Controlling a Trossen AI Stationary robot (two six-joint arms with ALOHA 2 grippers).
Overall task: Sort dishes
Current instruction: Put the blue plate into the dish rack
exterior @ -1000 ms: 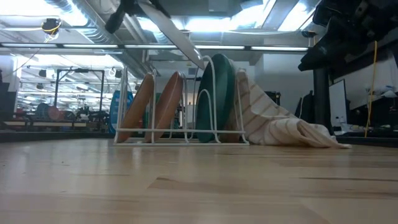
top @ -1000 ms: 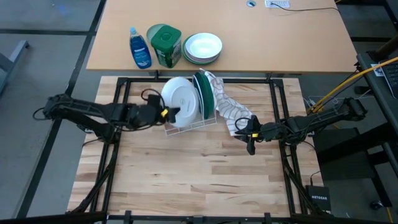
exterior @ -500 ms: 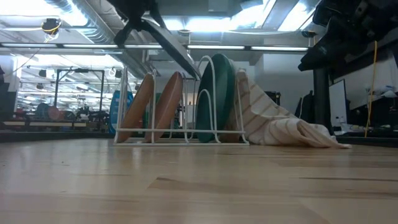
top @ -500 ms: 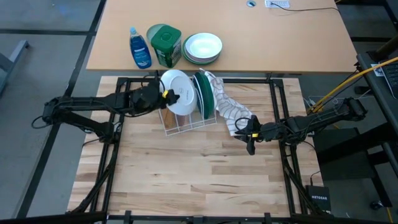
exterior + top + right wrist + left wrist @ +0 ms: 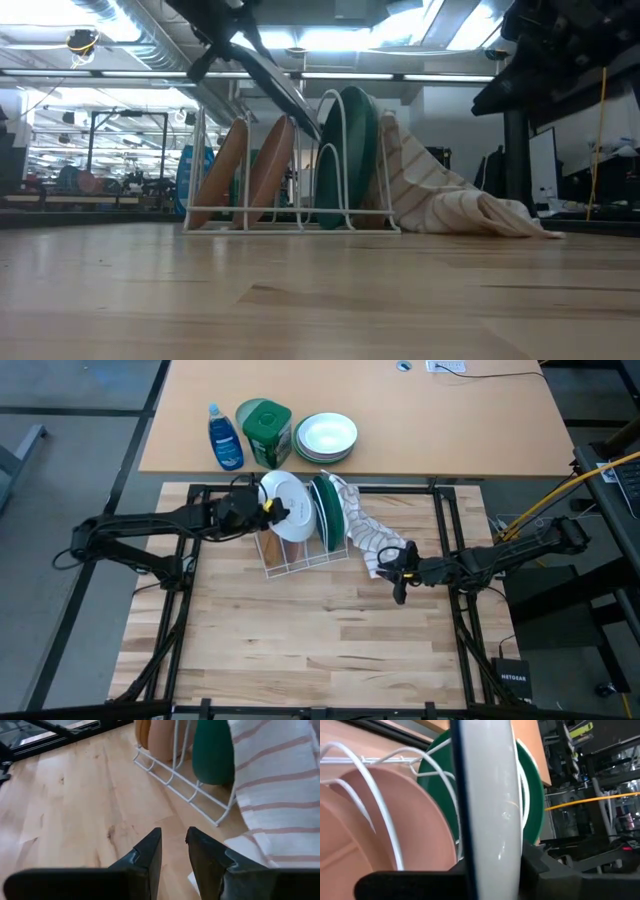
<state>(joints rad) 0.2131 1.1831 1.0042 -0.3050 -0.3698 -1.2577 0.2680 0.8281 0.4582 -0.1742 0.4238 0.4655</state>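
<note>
A white wire rack (image 5: 300, 560) stands at the table's far middle. Two brown plates (image 5: 228, 170) (image 5: 270, 170) stand on edge in its left slots, and a dark green plate (image 5: 328, 510) stands on edge in a right slot. My left gripper (image 5: 265, 512) is shut on the pale blue, dark-rimmed dish (image 5: 288, 510) above the rack, between the brown plates and the green one. My right gripper (image 5: 400, 585) hovers over the table right of the rack, empty, with a narrow gap between its fingers (image 5: 150, 855). My left gripper pinches the dish's rim (image 5: 490, 865) on its left side between its two fingers, coming about level from the table's left. The dish is lifted and slants in the low view (image 5: 275, 85). Its lower edge (image 5: 315, 130) is among the rack's wire loops; whether it touches them I cannot tell.
A striped towel (image 5: 375, 540) lies against the rack's right side, next to my right gripper. On the tan table behind stand a blue bottle (image 5: 225, 438), a green canister (image 5: 265, 432) and a stack of white bowls (image 5: 326, 437). Bare wood (image 5: 320, 640) lies toward the near edge.
My left gripper has carried the dish toward the table's far edge and down toward the rack. The dish's lower edge has sunk from above the wire loops to among them, beside the green plate. The dish stays slanted in the hold.
</note>
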